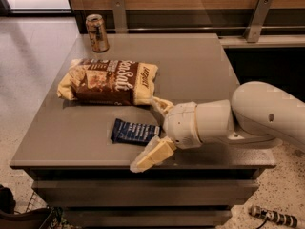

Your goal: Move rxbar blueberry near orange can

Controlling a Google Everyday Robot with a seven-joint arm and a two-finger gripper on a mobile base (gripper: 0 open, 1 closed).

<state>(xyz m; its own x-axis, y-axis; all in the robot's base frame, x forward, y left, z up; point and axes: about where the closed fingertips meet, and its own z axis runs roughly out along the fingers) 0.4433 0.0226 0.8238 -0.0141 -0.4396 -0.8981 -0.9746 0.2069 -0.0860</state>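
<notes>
Navy rxbar blueberry (133,131) flat, long axis left-right, right end between fingers of wide-open, empty hand (145,133)

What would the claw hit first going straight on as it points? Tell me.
Probably the small flat navy-blue wrapped snack bar, lying right in front of the open claw; depth is unclear.

Chip bag (107,81) separates tool (145,133), at bar (131,131), from can (97,33).

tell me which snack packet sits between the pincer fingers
The small flat navy-blue bar, its end inside the open cream pincer; the large brown-and-cream chip bag lies farther back.
</notes>
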